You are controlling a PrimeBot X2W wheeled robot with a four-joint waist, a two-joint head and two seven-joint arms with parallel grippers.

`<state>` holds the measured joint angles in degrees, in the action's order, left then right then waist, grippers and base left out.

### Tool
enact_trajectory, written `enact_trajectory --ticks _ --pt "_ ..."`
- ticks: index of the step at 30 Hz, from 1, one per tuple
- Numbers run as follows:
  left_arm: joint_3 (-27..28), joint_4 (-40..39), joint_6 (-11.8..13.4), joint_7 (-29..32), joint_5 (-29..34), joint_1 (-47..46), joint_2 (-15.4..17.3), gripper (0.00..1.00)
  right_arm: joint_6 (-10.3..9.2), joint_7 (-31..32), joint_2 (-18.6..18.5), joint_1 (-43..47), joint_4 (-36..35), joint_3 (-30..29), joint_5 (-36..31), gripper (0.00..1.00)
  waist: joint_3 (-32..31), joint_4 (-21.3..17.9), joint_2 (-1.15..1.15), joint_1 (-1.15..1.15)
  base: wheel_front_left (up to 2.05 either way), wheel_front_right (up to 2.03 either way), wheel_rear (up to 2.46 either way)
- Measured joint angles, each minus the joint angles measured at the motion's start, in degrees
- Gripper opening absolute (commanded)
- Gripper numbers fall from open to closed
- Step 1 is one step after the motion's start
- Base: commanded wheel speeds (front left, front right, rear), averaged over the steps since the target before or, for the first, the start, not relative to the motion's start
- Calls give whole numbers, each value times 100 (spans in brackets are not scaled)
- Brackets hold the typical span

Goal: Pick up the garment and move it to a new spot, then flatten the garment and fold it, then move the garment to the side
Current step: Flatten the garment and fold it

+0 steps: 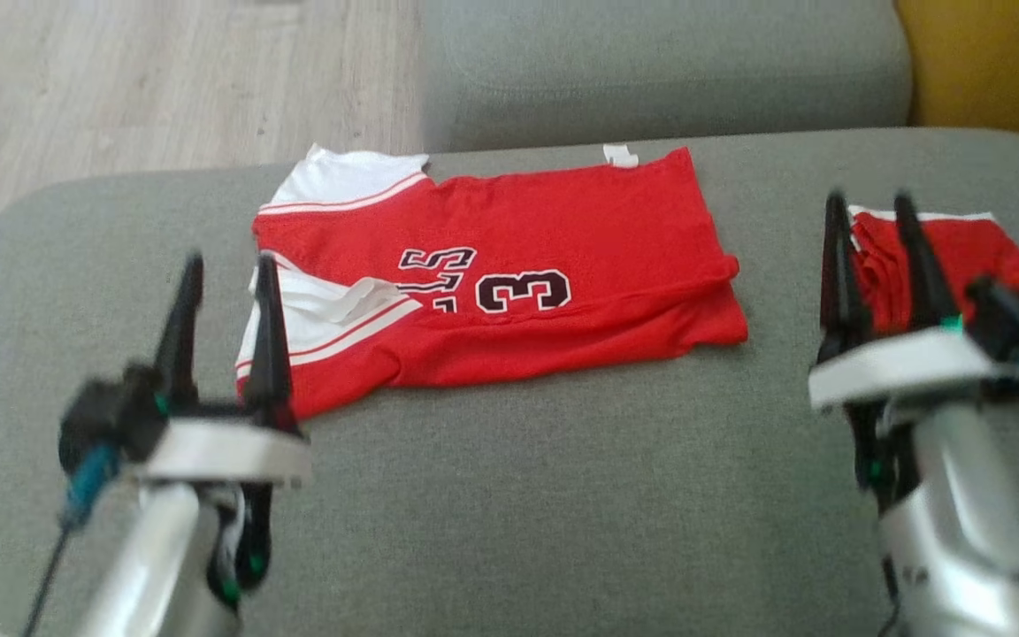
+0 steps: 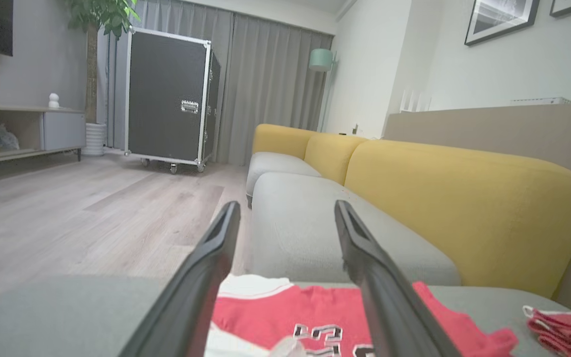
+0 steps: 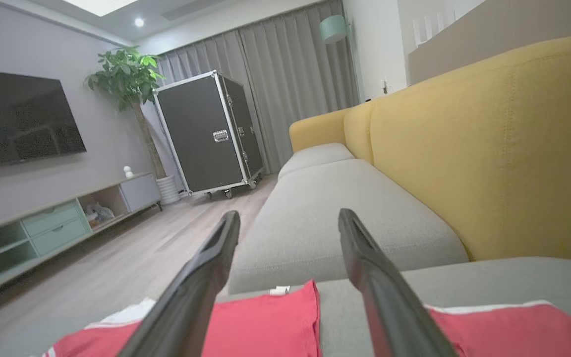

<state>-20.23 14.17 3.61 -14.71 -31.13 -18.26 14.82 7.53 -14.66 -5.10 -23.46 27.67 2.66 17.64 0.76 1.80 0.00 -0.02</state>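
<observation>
jersey folded on sofa; left end effector, right end effector apart, empty; right one half-hides red cloth.

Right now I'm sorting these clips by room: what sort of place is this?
Most likely a home living room: a grey-and-yellow sofa, a wall-mounted television above a low media cabinet, and a potted plant beside grey curtains.

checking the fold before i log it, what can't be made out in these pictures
- Head view: lettering on the jersey is cut short by a fold, so the full print can't be read.
- Head view: the second red garment sits partly behind the right hand, shape unclear.
- Left wrist view: the jersey's near part runs off the bottom edge, behind the left hand.
</observation>
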Motion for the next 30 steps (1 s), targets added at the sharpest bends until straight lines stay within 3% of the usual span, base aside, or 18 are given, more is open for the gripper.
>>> enact_trajectory --ticks 5,9,15,20,30 --pt "468 -49 15 0 310 918 -323 100 0 0 166 987 -503 -275 -481 100 -25 -7 0 1 0 0 0" --pt "693 63 -68 0 412 1073 -537 100 0 1 193 1240 -648 -157 -157 100 60 -22 0 1 0 0 0" --pt "804 326 -169 0 610 985 -594 100 0 1 202 1152 -894 -60 -47 100 242 -77 0 2 0 0 0" --pt "829 1169 -200 312 606 578 -582 100 0 1 204 980 -1028 71 -48 100 468 -172 0 2 0 0 0" --pt "918 2917 91 1071 645 -528 -339 100 0 1 204 822 -1121 115 88 100 1019 -445 0 3 0 0 0"
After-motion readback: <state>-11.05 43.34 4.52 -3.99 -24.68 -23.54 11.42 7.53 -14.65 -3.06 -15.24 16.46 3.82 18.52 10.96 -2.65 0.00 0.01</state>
